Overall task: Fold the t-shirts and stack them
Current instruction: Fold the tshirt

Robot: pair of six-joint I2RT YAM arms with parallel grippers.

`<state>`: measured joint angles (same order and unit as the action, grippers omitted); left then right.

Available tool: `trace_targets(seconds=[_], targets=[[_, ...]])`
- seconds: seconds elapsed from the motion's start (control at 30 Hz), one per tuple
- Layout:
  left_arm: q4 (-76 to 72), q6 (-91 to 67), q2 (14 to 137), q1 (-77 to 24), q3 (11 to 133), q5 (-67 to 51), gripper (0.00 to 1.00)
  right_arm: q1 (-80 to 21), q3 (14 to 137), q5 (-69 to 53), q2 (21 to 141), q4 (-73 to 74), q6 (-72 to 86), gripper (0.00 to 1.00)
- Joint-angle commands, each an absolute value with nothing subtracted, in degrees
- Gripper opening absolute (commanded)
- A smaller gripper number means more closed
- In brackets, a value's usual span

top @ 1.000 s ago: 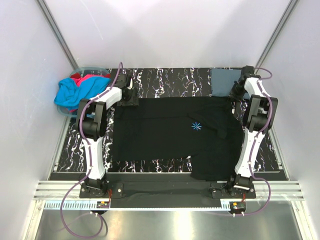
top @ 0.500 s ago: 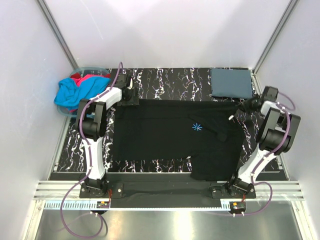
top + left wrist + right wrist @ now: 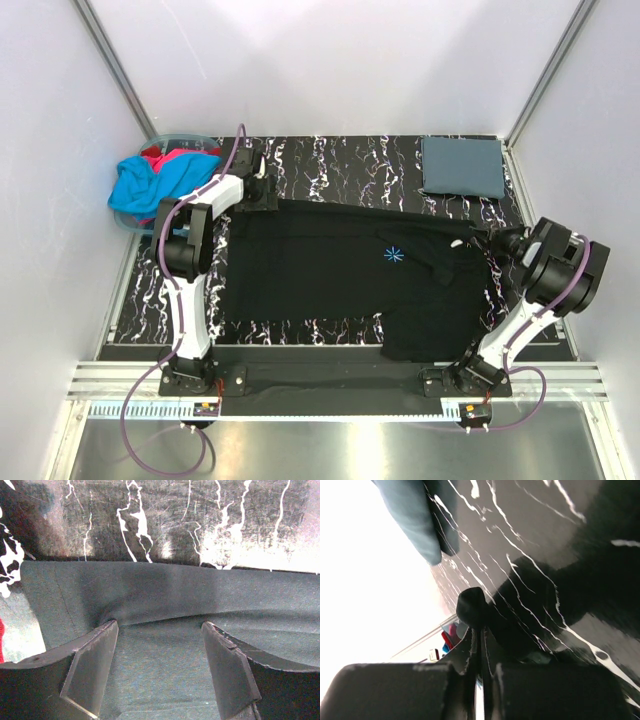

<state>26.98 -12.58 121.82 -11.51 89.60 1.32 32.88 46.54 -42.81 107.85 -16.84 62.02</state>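
Note:
The black t-shirt with a small light-blue starburst lies spread over the marbled table. My left gripper stands open over its far left corner. In the left wrist view the left gripper straddles flat black cloth, with the hem fold just ahead. My right gripper is shut on a pinch of the black t-shirt's right edge. In the right wrist view a black bunch sticks out past the shut right gripper. A folded slate t-shirt lies at the far right. Cyan and red t-shirts fill the tub.
The pale plastic tub stands at the far left corner, partly off the table. White walls and metal frame posts close in the sides. The right arm's elbow hangs beyond the table's right edge. The slate t-shirt shows far off in the right wrist view.
My right arm has swung from beside the slate t-shirt toward the near right, drawing the black t-shirt's far right corner along. The left gripper has stayed in place, open.

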Motion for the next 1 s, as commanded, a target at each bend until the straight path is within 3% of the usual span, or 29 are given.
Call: trace_targets(seconds=[0.0,0.17,0.3,0.5,0.77,0.97], targets=[[28.04,-13.45,121.03,-10.81,88.07,1.32,0.76,33.40,45.45,-45.35,104.77,-19.52,61.44,0.06],[28.12,-13.45,121.11,-10.90,88.24,1.32,0.76,33.40,46.05,-42.04,102.22,-12.77,55.65,0.27],[28.04,-13.45,121.03,-10.81,88.16,1.32,0.76,33.31,51.57,-36.22,99.58,-0.82,47.58,0.35],[28.12,-13.54,121.20,-10.90,88.15,1.32,0.76,30.06,61.25,-26.28,97.30,13.17,39.30,0.35],[28.39,-10.82,116.73,-11.86,97.01,-3.43,0.75,18.64,62.67,-12.59,90.10,22.32,35.51,0.35],[28.39,-10.46,108.13,-14.23,96.26,-4.12,0.76,9.25,61.44,-11.26,87.10,25.30,34.37,0.36]])
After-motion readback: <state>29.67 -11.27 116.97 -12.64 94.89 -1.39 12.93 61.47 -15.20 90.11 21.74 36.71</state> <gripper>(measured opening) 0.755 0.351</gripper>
